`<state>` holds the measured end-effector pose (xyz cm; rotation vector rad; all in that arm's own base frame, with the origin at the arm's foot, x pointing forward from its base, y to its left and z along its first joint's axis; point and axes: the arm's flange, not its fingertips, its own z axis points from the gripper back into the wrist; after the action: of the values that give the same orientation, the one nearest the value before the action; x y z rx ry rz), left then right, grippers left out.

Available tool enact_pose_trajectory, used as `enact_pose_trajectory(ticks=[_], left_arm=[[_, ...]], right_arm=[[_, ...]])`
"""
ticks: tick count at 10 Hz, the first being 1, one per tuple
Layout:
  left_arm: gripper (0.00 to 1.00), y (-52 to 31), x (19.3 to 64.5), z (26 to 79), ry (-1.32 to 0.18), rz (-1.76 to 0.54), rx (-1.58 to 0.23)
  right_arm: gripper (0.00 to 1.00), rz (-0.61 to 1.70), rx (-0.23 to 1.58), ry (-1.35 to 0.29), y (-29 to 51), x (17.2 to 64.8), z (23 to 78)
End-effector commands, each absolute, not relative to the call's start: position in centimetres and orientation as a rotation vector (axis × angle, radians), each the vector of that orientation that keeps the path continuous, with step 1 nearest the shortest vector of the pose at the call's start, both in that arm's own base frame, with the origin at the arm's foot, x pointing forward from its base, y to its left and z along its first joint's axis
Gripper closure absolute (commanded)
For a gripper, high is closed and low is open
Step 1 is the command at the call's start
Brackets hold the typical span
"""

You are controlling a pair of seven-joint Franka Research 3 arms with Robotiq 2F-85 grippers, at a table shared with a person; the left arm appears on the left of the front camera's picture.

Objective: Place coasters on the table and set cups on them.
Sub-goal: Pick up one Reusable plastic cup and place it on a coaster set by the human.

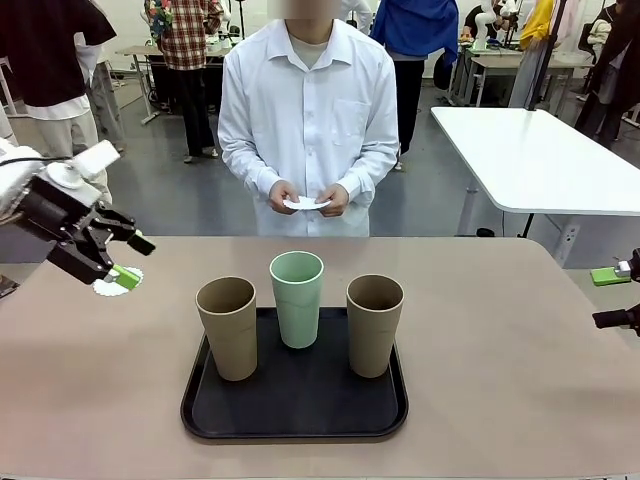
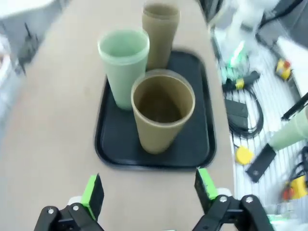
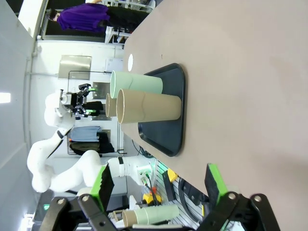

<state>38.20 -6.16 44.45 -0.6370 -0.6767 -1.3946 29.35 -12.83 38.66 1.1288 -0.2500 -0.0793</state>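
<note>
Three cups stand on a black tray (image 1: pixel 200 405): a tan one (image 1: pixel 227 327) at the left, a mint green one (image 1: pixel 297 298) in the middle and a tan one (image 1: pixel 374 324) at the right. A white coaster (image 1: pixel 108 288) lies on the table (image 1: pixel 500 400) at the far left. My left gripper (image 1: pixel 130 260) hovers open well above the table, with nothing between its fingers. The left wrist view looks past the open left gripper (image 2: pixel 149 192) at the cups (image 2: pixel 162 108). My right gripper (image 1: pixel 612 297) is open at the right edge. The person holds more coasters (image 1: pixel 305 203) in both hands.
The right wrist view shows the open right gripper (image 3: pixel 159 187), the cups (image 3: pixel 149 107), the tray (image 3: pixel 168 134) and the coaster (image 3: pixel 130 60) far off. A white-topped table (image 1: pixel 540 160) stands behind at the right. Bare tabletop lies on both sides of the tray.
</note>
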Motion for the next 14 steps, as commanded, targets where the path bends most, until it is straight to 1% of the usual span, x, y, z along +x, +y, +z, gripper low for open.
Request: enact_pose_trajectory(ticks=[1, 3, 4, 6, 8, 10, 11, 12, 13, 14], left_arm=[[0.0, -5.4, 40.6, 40.8, -0.859, -1.468, -0.92], [0.0, -5.0, 42.3, 37.1, -0.966, -1.398, -1.031], [0.0, -4.9, 42.8, 35.4, -0.988, -1.327, -1.051], [0.0, -4.9, 43.3, 33.0, -0.937, -1.285, -1.093], [0.0, -4.8, 43.8, 30.7, -0.938, -1.284, -1.113], [0.0, -5.2, 43.8, 29.0, -0.881, -1.318, -1.144], [0.0, -5.3, 43.7, 28.8, -0.854, -1.354, -1.149], [0.0, -5.2, 43.3, 29.8, -0.822, -1.409, -1.108], [0.0, -5.6, 43.6, 29.0, -0.855, -1.283, -1.144], [0.0, -5.6, 43.6, 29.0, -0.855, -1.283, -1.144]], right_arm=[[0.0, -0.079, 1.143, -0.255, -12.8, 29.5, 38.7], [0.0, -0.079, 1.143, -0.255, -12.8, 29.5, 38.7], [0.0, -0.079, 1.143, -0.255, -12.8, 29.5, 38.7], [0.0, -0.079, 1.143, -0.255, -12.8, 29.5, 38.7], [0.0, -0.079, 1.143, -0.255, -12.8, 29.5, 38.7], [0.0, -0.079, 1.143, -0.255, -12.8, 29.5, 38.7], [0.0, -0.079, 1.143, -0.255, -12.8, 29.5, 38.7], [0.0, -0.079, 1.143, -0.255, -12.8, 29.5, 38.7], [0.0, -0.079, 1.143, -0.255, -12.8, 29.5, 38.7], [0.0, -0.079, 1.143, -0.255, -12.8, 29.5, 38.7]])
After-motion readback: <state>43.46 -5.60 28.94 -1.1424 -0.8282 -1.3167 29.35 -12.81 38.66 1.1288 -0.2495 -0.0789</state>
